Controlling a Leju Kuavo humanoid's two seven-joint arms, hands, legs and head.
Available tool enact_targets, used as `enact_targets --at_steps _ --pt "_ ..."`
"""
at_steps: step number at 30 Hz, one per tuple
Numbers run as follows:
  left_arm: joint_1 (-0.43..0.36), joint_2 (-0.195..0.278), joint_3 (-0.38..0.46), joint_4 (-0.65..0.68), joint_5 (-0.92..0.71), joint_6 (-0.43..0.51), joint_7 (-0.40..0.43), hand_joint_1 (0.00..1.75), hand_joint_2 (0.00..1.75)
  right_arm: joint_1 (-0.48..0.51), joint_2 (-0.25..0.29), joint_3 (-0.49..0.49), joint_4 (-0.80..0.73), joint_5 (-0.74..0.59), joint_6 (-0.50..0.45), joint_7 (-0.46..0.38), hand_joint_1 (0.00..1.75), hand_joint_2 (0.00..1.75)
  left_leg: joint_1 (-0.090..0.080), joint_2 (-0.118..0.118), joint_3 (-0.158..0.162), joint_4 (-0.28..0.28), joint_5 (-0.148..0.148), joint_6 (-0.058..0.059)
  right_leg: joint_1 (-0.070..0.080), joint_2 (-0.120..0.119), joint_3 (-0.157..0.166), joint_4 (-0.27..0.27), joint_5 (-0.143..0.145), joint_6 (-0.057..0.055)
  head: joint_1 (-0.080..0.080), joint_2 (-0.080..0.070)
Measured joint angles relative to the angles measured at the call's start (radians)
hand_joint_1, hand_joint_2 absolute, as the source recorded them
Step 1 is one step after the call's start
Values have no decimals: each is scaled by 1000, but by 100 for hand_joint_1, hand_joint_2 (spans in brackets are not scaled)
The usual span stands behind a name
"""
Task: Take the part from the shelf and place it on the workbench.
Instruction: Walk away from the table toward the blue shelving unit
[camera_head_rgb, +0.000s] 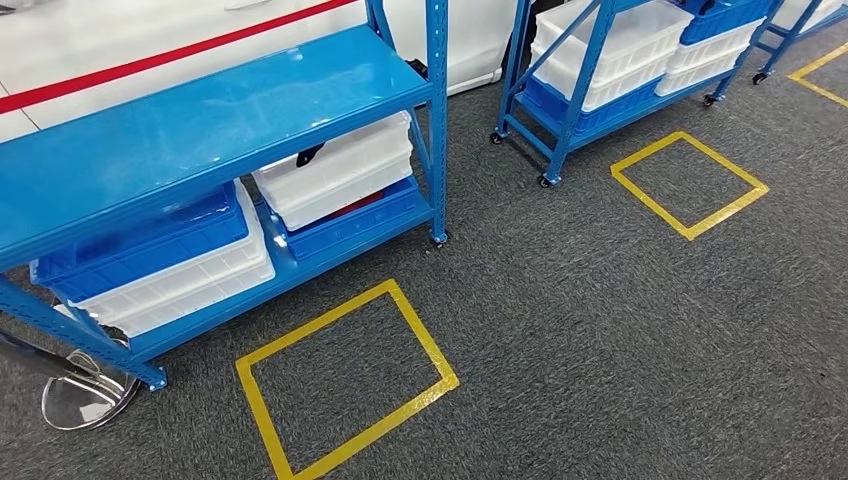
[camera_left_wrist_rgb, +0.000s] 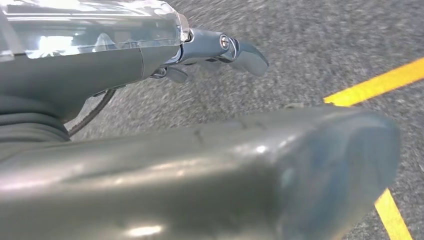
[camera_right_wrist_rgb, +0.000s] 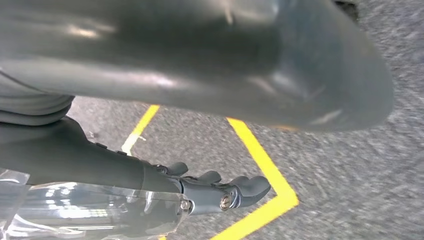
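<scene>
Shelf: a blue metal shelf (camera_head_rgb: 200, 130) on castors fills the head view from nine to twelve o'clock; its top board is bare and glossy; the lower board carries stacked bins.
Bins: a white bin (camera_head_rgb: 340, 170) sits at about eleven o'clock on a blue bin (camera_head_rgb: 350, 225); at nine o'clock a blue bin (camera_head_rgb: 150, 245) rests in a white one (camera_head_rgb: 190, 285).
Part: a small dark object (camera_head_rgb: 309, 155) shows at the rim of the white bin under the top board; whether it is the part I cannot tell.
Second rack: another blue rack (camera_head_rgb: 600, 90) with white and blue bins stands at one o'clock.
Floor: grey carpet (camera_head_rgb: 600, 330); a yellow tape square (camera_head_rgb: 345, 385) at six o'clock, a second yellow square (camera_head_rgb: 690, 185) at two o'clock.
Stand: a round shiny base (camera_head_rgb: 85, 395) lies at eight o'clock beside the shelf leg.
Left hand: the left hand (camera_left_wrist_rgb: 215, 50) hangs above the carpet; fingers lightly curled, spread apart, holding nothing.
Right hand: the right hand (camera_right_wrist_rgb: 220, 190) hangs above a corner of yellow tape; fingers loosely bent, apart, nothing in them.
</scene>
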Motion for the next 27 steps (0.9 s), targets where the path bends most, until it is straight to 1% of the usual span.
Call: enact_targets --at_steps 1,2,3,4,5,6,7,8,9,10,11,12,13,14,15,16,17,18,19,20,21,22,23,24,25,27 --pt "-3 0 3 0 6 -1 -2 0 0 0 0 -3 0 -1 -1 -5 0 0 -1 24 -31 68 -38 -2 4 -13 -2 0 0 -4 -2 0" --pt "-5 1 6 0 11 -3 -7 0 0 0 0 -6 1 -1 -1 -7 0 0 -1 37 -61 138 -70 -3 7 -27 -5 1 0 -6 -2 0" --pt "-6 2 8 0 15 -6 -12 0 0 0 0 -8 1 -1 -1 -8 0 0 -1 42 -80 183 -85 -4 11 -41 -7 2 0 -7 -2 0" --pt "-6 2 9 0 19 -10 -18 0 0 0 -1 -9 1 0 -1 -9 0 0 -1 45 -78 191 -81 -2 13 -55 -8 4 -1 -7 -2 0" --pt "-6 3 10 0 22 -13 -24 0 0 -2 -1 -9 1 1 -1 -9 0 0 -2 50 -56 157 -58 1 16 -68 -8 5 -1 -8 -2 0" --pt "-6 4 12 0 25 -15 -30 0 0 -3 -1 -9 1 3 -1 -10 0 0 -3 62 -16 89 -25 7 18 -80 -7 6 -2 -8 -2 0" --pt "-8 5 13 0 27 -16 -34 0 0 -4 -2 -9 1 6 -1 -12 0 0 -8 86 26 13 2 15 21 -91 -5 6 -3 -7 -2 0" --pt "-10 6 14 0 30 -17 -38 0 0 -5 -2 -9 1 8 -1 -13 0 0 -13 105 58 -48 21 22 23 -102 -3 7 -5 -4 -1 0" --pt "-13 7 15 1 33 -17 -40 0 0 -6 -2 -9 1 11 -2 -14 0 0 -17 120 76 -85 30 28 25 -110 -1 8 -6 0 -1 0" --pt "-14 7 16 1 35 -17 -41 0 0 -7 -2 -9 1 13 -2 -15 0 0 -21 123 80 -97 30 32 25 -118 0 7 -6 5 -1 0" --pt "-14 8 18 1 39 -17 -42 0 0 -10 -3 -9 1 12 -2 -17 0 0 -22 113 78 -99 33 35 24 -125 2 6 -6 10 -1 0" --pt "-13 8 20 2 43 -19 -45 0 0 -13 -3 -9 1 11 -2 -19 0 0 -19 105 81 -104 38 39 23 -126 4 7 -7 17 -1 0" --pt "-12 7 23 2 48 -21 -47 0 0 -15 -4 -9 1 8 -3 -22 0 0 -15 98 83 -111 44 43 22 -112 3 13 -14 23 0 0" --pt "-12 8 27 3 53 -24 -51 0 0 -16 -5 -10 1 5 -3 -25 0 0 -11 92 85 -117 50 49 20 -85 -7 37 -32 29 0 0" --pt "-13 8 30 3 56 -28 -54 0 0 -15 -6 -11 2 1 -3 -27 0 0 -7 86 86 -123 56 53 17 -54 -27 80 -61 34 0 0" --pt "-15 8 32 4 57 -32 -56 0 0 -14 -6 -14 2 -3 -4 -28 0 0 -7 80 83 -123 58 56 14 -25 -57 142 -96 38 1 0" --pt "-17 8 33 4 54 -36 -58 0 0 -12 -6 -18 2 -8 -5 -28 0 0 -7 74 80 -123 59 57 11 -9 -90 209 -127 40 1 0" --pt "-17 8 33 4 51 -40 -59 0 0 -11 -6 -22 2 -12 -7 -28 0 0 -7 67 78 -122 60 58 9 -4 -117 262 -144 42 1 0" --pt "-17 8 33 5 49 -43 -60 0 0 -10 -6 -26 2 -16 -9 -28 0 0 -7 60 78 -121 58 56 7 -3 -128 283 -140 44 1 0" --pt "-17 8 34 6 47 -45 -60 0 0 -9 -7 -29 2 -18 -11 -28 0 0 -6 53 79 -119 55 54 5 -2 -121 263 -115 46 1 0" --pt "-17 8 34 7 47 -47 -60 0 0 -8 -7 -31 2 -19 -13 -29 0 0 -4 47 81 -116 51 50 3 -2 -94 206 -76 47 1 0" --pt "-17 7 34 9 47 -48 -60 0 0 -8 -7 -32 2 -20 -14 -30 0 0 -3 41 82 -112 45 44 -1 0 -60 134 -39 49 1 0" --pt "-17 7 34 10 47 -48 -59 0 0 -7 -7 -34 2 -20 -15 -31 0 0 -4 38 82 -106 40 37 -2 3 -31 72 -16 48 1 0" --pt "-18 8 34 11 47 -49 -58 0 0 -7 -6 -35 2 -20 -15 -32 0 0 -5 35 81 -102 35 30 -2 6 -12 32 -7 44 0 0" --pt "-18 8 34 11 47 -49 -57 0 0 -7 -6 -35 2 -20 -14 -32 0 0 -7 33 80 -100 32 24 -1 8 -5 18 -11 39 0 0" --pt "-19 10 34 11 47 -49 -55 0 0 -8 -5 -36 3 -21 -14 -32 0 0 -8 31 83 -101 28 14 2 7 -4 18 -16 25 -2 0"
